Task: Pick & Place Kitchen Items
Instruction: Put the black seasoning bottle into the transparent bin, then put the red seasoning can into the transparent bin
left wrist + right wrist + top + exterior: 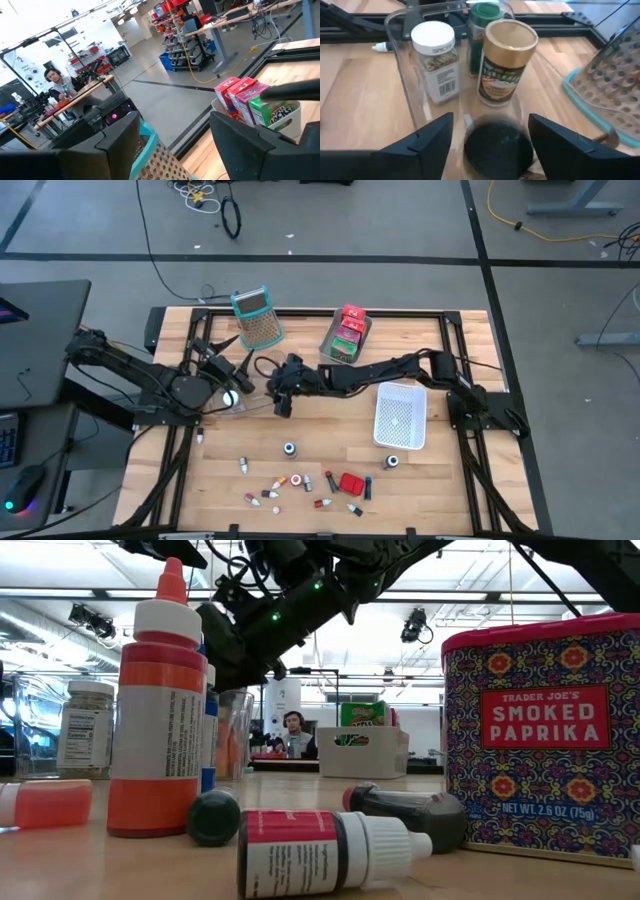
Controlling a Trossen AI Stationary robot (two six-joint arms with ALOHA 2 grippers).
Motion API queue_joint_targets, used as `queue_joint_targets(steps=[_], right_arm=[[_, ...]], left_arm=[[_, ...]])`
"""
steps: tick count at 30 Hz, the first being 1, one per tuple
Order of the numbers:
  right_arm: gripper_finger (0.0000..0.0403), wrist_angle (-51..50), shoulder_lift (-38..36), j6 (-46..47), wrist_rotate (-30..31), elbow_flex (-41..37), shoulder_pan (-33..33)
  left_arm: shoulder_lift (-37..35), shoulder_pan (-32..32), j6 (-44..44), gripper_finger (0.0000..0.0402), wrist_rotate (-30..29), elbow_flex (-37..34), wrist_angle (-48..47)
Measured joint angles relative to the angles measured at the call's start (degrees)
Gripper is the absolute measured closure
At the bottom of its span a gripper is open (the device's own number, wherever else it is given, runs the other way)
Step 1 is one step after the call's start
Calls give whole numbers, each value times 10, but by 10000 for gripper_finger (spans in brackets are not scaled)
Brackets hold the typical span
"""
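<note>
A clear bin (pixel 402 75) on the table's left middle holds a white-lidded spice jar (pixel 436 60), a green-lidded jar (pixel 485 20) and a gold-lidded jar (pixel 506 62), all upright. My right gripper (pixel 492 137) reaches across the table from the right and slants down, open. Its fingers stand on either side of a dark round jar (pixel 497 147) without touching it. My left gripper (pixel 175 145) waits high above the bin (pixel 238 402), level and open, with nothing between its fingers. It faces the grater (pixel 160 162). Several small bottles, tubes and a red tin (pixel 350 483) lie near the front edge.
The teal-handled grater (pixel 257 317) stands at the far edge. Beside it a grey basket (pixel 345 338) holds red, pink and green packets. An empty white basket (pixel 400 417) sits right of centre. In the low view an orange bottle (pixel 165 710) and a paprika tin (pixel 540 730) stand close.
</note>
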Motion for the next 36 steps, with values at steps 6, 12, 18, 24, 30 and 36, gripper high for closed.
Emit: queue_joint_targets(steps=[6, 12, 18, 24, 30, 36], right_arm=[[106, 6, 0, 9, -6, 0, -5], [103, -12, -38, -13, -31, 0, 2], [103, -139, -117, -13, -127, 0, 20], [115, -306, -215, 11, -97, 0, 39], [143, -395, -295, 24, -34, -19, 83], [174, -364, -371, 72, -8, -147, 148]], left_arm=[[0, 0, -3, 152, 0, 0, 0], [0, 0, -17, 152, 17, 0, -11], [0, 0, -36, 152, 100, -1, -18], [0, 0, -50, 152, 265, -1, -8], [5, 0, -79, 152, 411, -1, 22], [42, 0, -107, 152, 519, -1, 55]])
